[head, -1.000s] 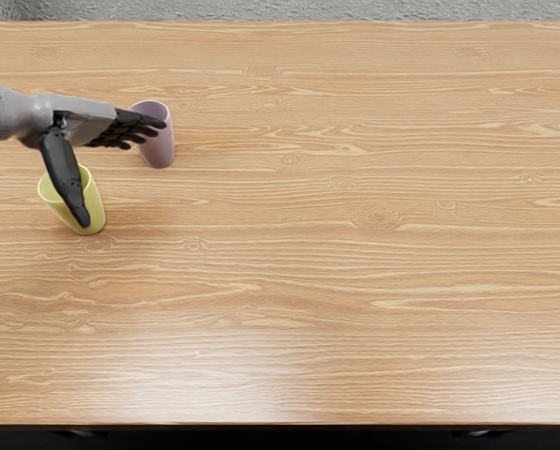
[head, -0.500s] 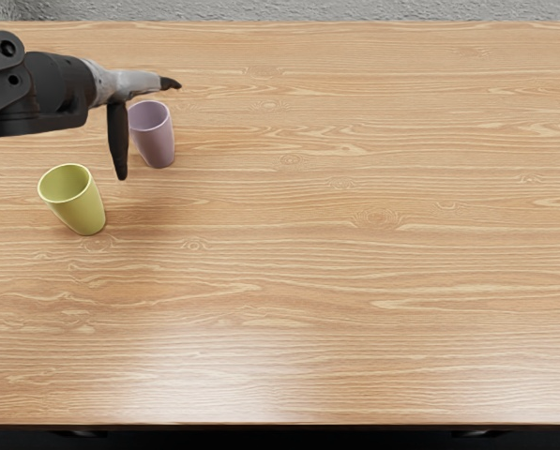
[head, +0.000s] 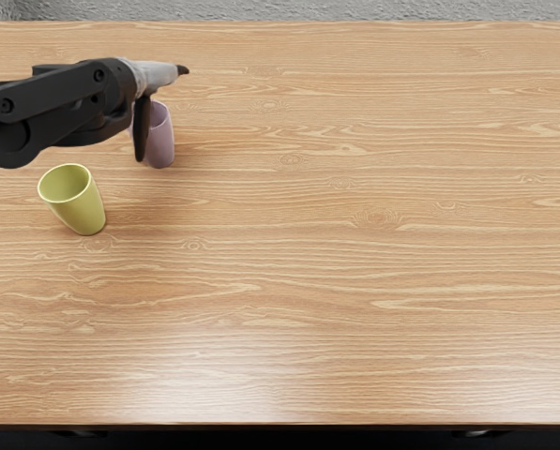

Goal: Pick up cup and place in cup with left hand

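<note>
From where I stand, taking the desk (head: 355,300) as a clock face, its far edge runs straight across at twelve, with a strip of rough gray surface (head: 355,9) past it. The near edge crosses at six, above a dark band (head: 280,439). The widest room for moving stretches from the middle toward three o'clock and down to six, all pale wood grain.

The yellow cup (head: 90,210) stands upright at nine o'clock, mouth up, well back from the near edge. The purple cup (head: 162,150) stands upright at ten, closer to the far edge, and from the yellow one it lies toward two o'clock, with a strip of wood between them.

The dark left arm (head: 50,105) reaches in from between nine and ten. Its left robot hand (head: 152,79) is between ten and eleven, covering part of the purple cup from my view. I can't tell whether it is open, closed or gripping that cup, nor whether they touch.

Counting up: two cups, one yellow and one purple, one arm, one hand, one desk.
</note>
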